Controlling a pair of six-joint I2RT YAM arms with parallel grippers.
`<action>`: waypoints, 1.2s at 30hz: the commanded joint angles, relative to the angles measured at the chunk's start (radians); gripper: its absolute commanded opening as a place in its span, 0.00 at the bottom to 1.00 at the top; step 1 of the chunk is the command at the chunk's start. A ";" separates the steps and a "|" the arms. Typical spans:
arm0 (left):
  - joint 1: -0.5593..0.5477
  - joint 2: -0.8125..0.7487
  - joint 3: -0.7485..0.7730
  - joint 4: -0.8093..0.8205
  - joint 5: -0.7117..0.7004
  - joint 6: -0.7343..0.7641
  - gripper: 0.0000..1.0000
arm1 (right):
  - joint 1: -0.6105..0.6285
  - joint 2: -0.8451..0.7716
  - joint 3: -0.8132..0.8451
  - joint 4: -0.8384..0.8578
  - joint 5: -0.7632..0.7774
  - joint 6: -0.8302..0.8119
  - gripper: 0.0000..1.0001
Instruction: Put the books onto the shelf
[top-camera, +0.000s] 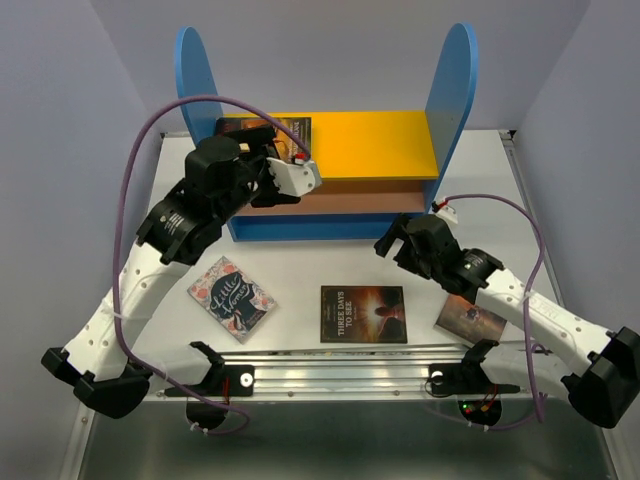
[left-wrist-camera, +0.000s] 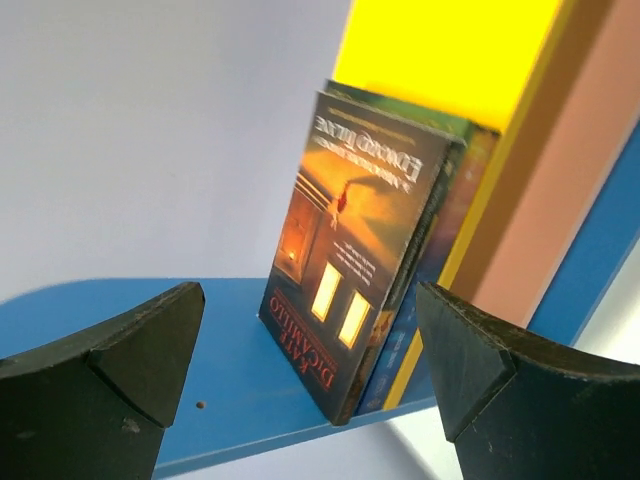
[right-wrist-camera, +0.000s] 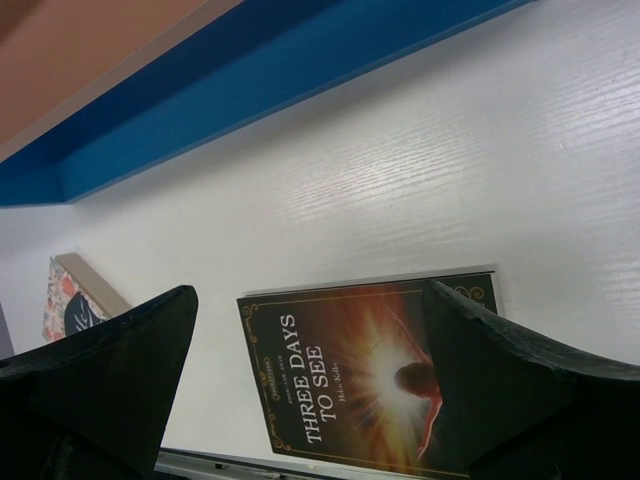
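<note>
Now: left gripper (left-wrist-camera: 310, 300) jaws wide open and empty, facing thin paperbacks (left-wrist-camera: 350, 250) lying flat beside the left panel of the blue-and-yellow wooden shelf (top-camera: 380, 140). Right gripper (right-wrist-camera: 310, 295) open too, above the dark Three Days to See paperback (top-camera: 363, 313); floral Little Women paperback (top-camera: 232, 298) flat on the white table (top-camera: 320, 260)

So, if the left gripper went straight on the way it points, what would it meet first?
Probably the orange-covered Kate DiCamillo book lying flat on the shelf, centred ahead of the open left gripper; depth is unclear.

Left hand (left-wrist-camera: 310, 300) gapes wide, stretched forward and raised; right hand (right-wrist-camera: 310, 295) wide too, angled downward
</note>
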 joint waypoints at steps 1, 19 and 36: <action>-0.001 -0.024 0.038 0.176 0.027 -0.251 0.99 | -0.008 -0.032 0.020 0.034 -0.007 -0.014 1.00; -0.002 -0.371 -0.513 0.437 0.056 -1.592 0.99 | -0.008 -0.073 -0.040 0.061 -0.127 -0.162 1.00; -0.258 -0.454 -1.140 0.615 0.398 -1.964 0.99 | -0.017 -0.049 -0.235 -0.058 -0.239 -0.056 1.00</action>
